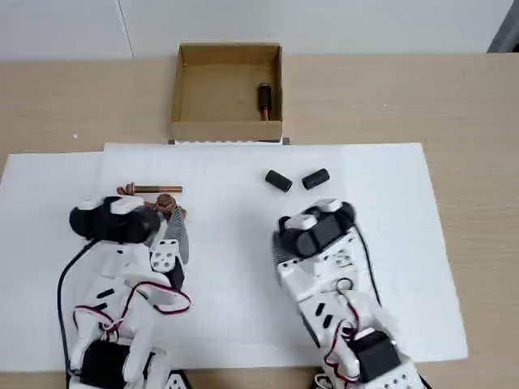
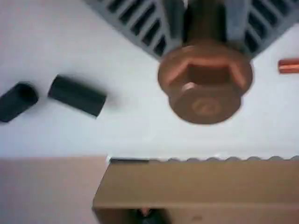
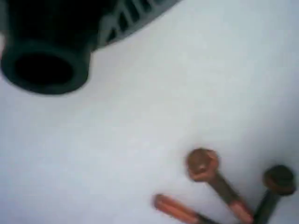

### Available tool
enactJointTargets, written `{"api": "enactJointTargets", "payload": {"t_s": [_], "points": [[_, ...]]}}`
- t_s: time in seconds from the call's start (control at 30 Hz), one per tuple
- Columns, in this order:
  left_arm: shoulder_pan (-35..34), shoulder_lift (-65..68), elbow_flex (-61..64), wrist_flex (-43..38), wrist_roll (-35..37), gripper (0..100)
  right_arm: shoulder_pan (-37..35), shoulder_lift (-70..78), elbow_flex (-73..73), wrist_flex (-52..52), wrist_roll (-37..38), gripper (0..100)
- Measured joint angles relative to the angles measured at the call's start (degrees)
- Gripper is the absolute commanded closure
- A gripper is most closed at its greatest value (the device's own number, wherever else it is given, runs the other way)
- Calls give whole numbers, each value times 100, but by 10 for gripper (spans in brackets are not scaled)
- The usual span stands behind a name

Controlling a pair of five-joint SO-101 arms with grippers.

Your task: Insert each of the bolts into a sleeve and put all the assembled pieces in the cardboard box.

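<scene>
My left gripper (image 2: 204, 25) is shut on a copper bolt (image 2: 204, 84), whose hex head faces the left wrist camera. In the high view this held bolt (image 1: 168, 202) sits just below a loose bolt (image 1: 150, 190) lying on the white paper. My right gripper (image 3: 65, 32) is shut on a black sleeve (image 3: 44, 67), its open end towards the right wrist camera. Two loose black sleeves (image 1: 278, 181) (image 1: 315, 178) lie ahead of the right arm (image 1: 316, 228). The cardboard box (image 1: 229, 128) at the back holds one assembled piece (image 1: 264, 100).
White paper (image 1: 389, 243) covers the wooden table (image 1: 454, 105) under both arms. In the right wrist view a copper bolt (image 3: 210, 175), a bolt shaft (image 3: 177, 210) and a darker bolt (image 3: 278, 182) show together. The box wall (image 2: 196, 184) stands just past the paper's edge.
</scene>
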Motion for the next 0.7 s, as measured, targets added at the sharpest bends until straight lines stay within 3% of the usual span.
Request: {"api": "enactJointTargets", "payload": {"t_s": [0.33,0.7], "points": [[800,0,211,-1011,2075,981,-897,0,607,-800,202,995],[932,0,211,-1433,2330,982,-993,0,615,-800,782,995]]}}
